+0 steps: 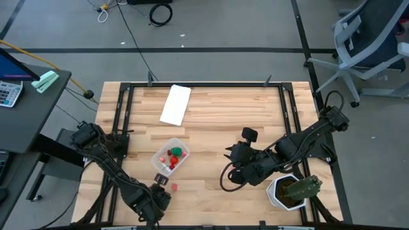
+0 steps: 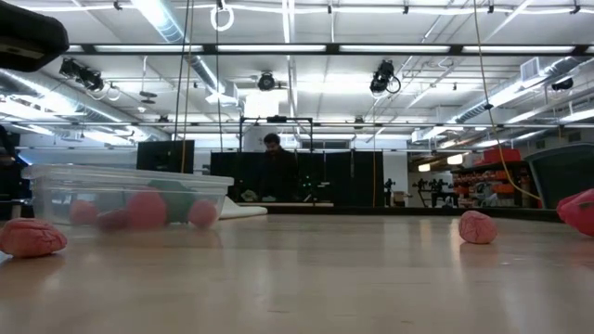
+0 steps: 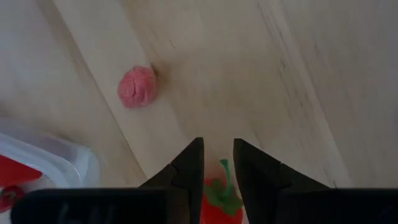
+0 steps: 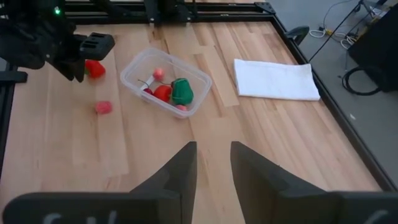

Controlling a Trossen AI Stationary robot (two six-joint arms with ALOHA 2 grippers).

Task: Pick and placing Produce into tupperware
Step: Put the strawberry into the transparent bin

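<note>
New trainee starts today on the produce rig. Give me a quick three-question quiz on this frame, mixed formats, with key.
1. True or false: the tupperware already holds some produce.
2. What sits between the left gripper fingers? A) a red piece with a green stem B) the white cloth C) the cactus
3. Fill in: a loose pink piece lies on the ____, outside the tupperware.

Key
1. True: red and pink pieces and a green piece lie inside.
2. A: the red piece with a green stem.
3. table. The right gripper hangs empty above the table.
</note>
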